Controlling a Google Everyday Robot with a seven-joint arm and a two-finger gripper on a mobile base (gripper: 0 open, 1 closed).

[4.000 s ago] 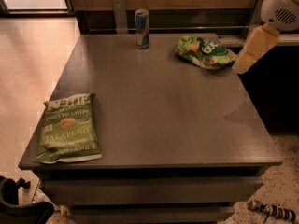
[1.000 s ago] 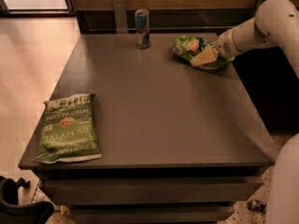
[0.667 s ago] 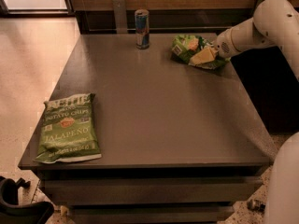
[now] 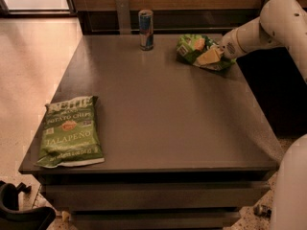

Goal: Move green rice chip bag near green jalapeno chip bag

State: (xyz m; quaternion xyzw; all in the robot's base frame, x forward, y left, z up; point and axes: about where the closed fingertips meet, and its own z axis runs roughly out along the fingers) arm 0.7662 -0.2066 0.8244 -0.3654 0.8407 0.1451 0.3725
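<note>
The green rice chip bag, small and bright green, lies at the table's far right. My gripper reaches in from the right and rests on the bag's right half, covering part of it. The green jalapeno chip bag, larger and olive green with white lettering, lies flat at the table's near left corner, far from the gripper.
A blue and silver can stands upright at the far edge, left of the rice chip bag. The dark table has drawers below its front edge. My white arm comes in from the right. A wooden wall runs behind.
Four seconds ago the gripper was off to the right of the rice chip bag; it has since come onto the bag. Over the last second nothing has visibly moved.
</note>
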